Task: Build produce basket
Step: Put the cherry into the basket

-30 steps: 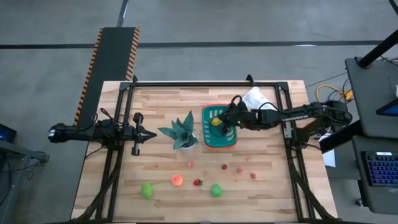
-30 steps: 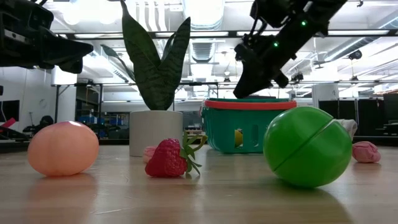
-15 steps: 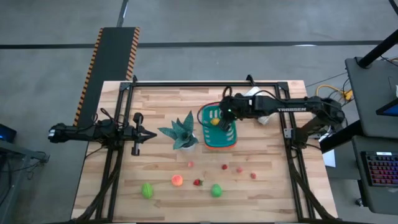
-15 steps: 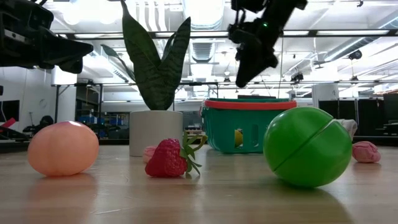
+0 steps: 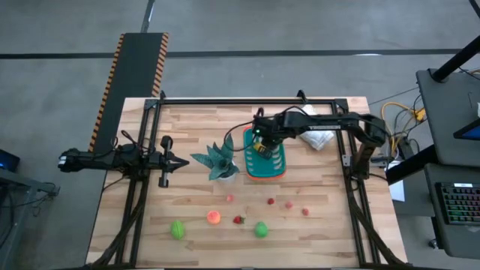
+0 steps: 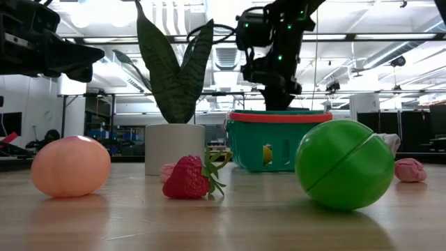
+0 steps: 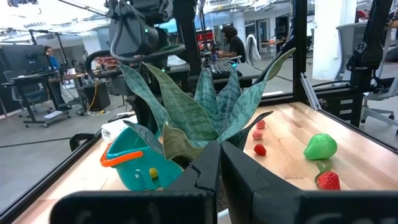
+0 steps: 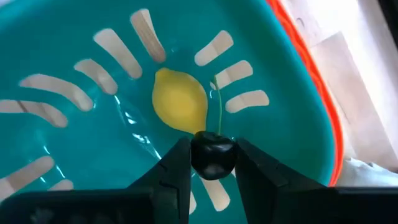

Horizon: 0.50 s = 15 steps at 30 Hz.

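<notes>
The right gripper [image 8: 211, 163] hovers over the basket [image 5: 265, 154], jaws clamped on a dark cherry [image 8: 212, 154]; a yellow lemon [image 8: 180, 108] lies inside. The left gripper [image 5: 182, 162], jaws closed, waits beside the plant [image 5: 220, 160].

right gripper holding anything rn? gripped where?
Yes: right gripper pinches a small dark round cherry by its body, stem free, above the teal basket. Left gripper holds nothing.

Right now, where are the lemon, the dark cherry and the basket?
lemon [image 8: 180, 107]: right wrist view, middle of its yellow body.
dark cherry [image 8: 212, 155]: right wrist view, its round body between the right claw's fingers.
basket [image 6: 279, 117]: low view, orange rim band.
</notes>
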Available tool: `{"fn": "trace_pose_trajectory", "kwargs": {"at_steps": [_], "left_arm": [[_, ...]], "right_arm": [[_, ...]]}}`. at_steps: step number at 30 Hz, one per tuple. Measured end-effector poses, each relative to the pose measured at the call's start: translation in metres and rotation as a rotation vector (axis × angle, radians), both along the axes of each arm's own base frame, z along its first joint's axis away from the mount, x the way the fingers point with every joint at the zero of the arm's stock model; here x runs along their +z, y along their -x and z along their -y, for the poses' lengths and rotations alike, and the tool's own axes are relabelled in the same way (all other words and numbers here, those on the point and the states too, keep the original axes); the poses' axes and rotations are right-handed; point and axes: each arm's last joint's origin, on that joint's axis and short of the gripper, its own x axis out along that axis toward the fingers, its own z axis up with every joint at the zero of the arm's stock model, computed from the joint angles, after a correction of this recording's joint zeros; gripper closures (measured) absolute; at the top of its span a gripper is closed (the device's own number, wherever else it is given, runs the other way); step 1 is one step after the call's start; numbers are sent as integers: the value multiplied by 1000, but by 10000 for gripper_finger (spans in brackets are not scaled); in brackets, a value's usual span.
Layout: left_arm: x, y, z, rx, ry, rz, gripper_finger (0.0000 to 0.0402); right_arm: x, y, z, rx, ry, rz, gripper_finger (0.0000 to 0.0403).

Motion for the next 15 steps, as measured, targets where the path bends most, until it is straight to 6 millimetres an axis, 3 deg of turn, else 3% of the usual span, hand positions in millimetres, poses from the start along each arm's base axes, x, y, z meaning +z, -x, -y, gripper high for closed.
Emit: {"fn": "trace_pose_trajectory", "kwargs": {"at_steps": [15], "left_arm": [[0,0,0,0,0,1,402]], "right_arm": [[-6,0,2,-1,48,-29,314]]}}
